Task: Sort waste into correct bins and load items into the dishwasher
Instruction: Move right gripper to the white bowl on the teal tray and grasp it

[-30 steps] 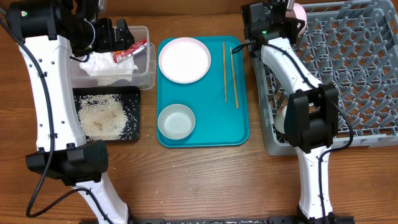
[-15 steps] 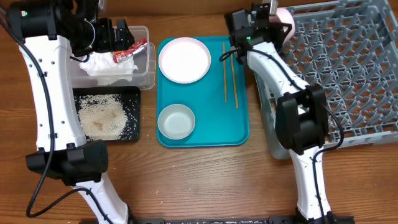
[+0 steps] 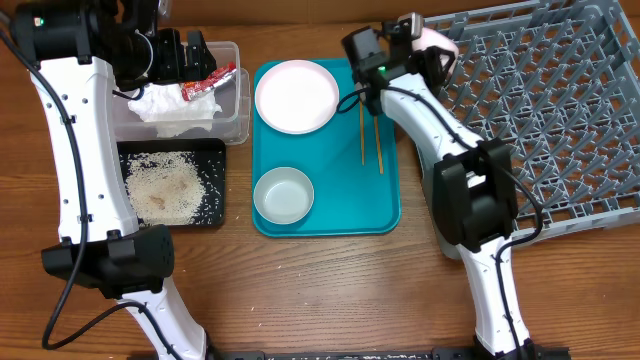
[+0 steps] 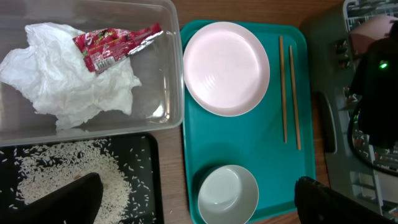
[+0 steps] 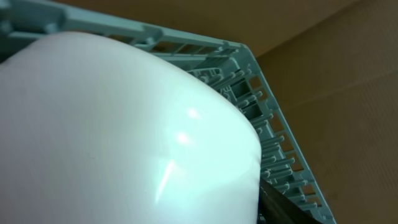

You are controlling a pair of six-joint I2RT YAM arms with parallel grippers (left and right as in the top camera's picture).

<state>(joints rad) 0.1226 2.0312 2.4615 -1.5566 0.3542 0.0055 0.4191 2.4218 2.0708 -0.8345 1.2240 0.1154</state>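
Wooden counter (image 3: 330,290) carries a teal tray (image 3: 340,170) holding a round white plate (image 3: 296,96), a white bowl (image 3: 283,195) and thin wooden chopsticks (image 3: 369,118). A crumpled white napkin (image 4: 68,81) and red snack wrapper (image 4: 115,45) lie in the clear plastic tub (image 4: 155,74); rice grains (image 3: 165,187) cover the black tray (image 3: 216,150). Above them the left pincer (image 4: 198,182) hovers wide open. At the corner of the grey dish rack (image 3: 540,110), the right pincer (image 3: 432,50) sits against a second white bowl (image 5: 124,137); whether it grips, I cannot tell.

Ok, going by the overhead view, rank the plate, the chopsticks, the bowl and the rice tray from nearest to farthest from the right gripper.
1. Chopsticks, right side of the teal tray, closest to the right gripper.
2. Plate, tray's top left.
3. Bowl, tray's bottom left.
4. Black rice tray, far left.
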